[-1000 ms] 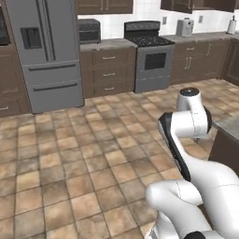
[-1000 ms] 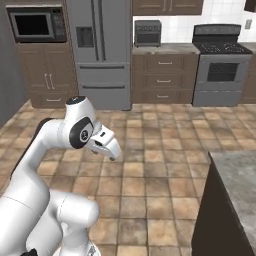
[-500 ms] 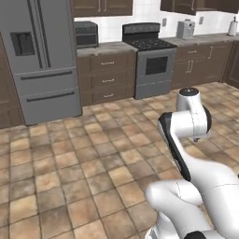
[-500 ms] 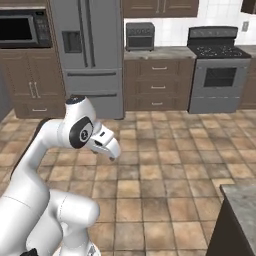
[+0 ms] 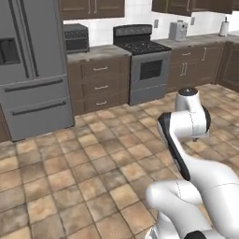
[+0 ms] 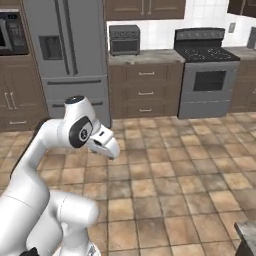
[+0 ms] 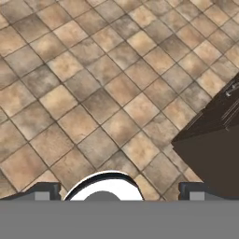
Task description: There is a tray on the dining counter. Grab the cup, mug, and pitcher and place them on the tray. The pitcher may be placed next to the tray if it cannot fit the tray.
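The brown-and-tan tiled kitchen floor (image 5: 84,168) spreads under the folded white arm with dark joints (image 5: 186,126). Along the far wall stand a tall grey steel refrigerator with a door dispenser (image 6: 65,55), a run of dark brown wooden cabinets with drawers under a grey stone top (image 6: 145,90), and a grey range with a black cooktop and oven window (image 5: 147,70). A small dark toaster oven (image 6: 124,40) sits on the cabinet top between the refrigerator and the range.

At the lower right corner of the right base view a sliver of the dining counter's grey-beige marbled stone top (image 6: 247,235) shows; the hand view shows a dark brown cabinet base (image 7: 214,149) at right.

The two-finger gripper (image 7: 120,192) points down at bare tiles, its dark fingertips (image 7: 44,191) set wide apart, jaws fully spread, holding and touching nothing.
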You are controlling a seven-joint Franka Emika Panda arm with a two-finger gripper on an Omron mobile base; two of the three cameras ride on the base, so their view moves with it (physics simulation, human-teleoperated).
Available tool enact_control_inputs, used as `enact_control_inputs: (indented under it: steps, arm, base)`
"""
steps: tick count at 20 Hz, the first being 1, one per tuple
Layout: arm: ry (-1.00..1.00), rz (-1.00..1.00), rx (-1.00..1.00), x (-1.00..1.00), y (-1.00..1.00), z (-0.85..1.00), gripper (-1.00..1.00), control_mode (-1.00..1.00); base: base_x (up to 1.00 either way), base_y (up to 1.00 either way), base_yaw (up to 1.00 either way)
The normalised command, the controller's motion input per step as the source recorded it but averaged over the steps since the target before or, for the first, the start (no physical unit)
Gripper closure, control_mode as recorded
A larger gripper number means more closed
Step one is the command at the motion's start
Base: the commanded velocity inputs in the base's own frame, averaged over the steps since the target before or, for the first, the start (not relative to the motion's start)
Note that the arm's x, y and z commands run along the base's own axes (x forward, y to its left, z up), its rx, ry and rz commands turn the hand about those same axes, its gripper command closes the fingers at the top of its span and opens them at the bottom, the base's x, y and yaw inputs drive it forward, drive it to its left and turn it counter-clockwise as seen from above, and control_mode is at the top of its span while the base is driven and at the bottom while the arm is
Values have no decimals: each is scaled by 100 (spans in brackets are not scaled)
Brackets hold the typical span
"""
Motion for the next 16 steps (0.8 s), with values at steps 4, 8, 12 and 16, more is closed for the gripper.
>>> enact_control_inputs:
  steps: [4,8,12,16]
  arm:
    - [0,0,0,0,0,0,-100,100]
    - [0,0,0,0,0,0,-100,100]
    - [0,0,0,0,0,0,-100,100]
    - [0,0,0,0,0,0,-100,100]
  base:
    - [49,19,-58]
    - [32,21,-76]
    - [30,21,-77]
    - [51,22,-58]
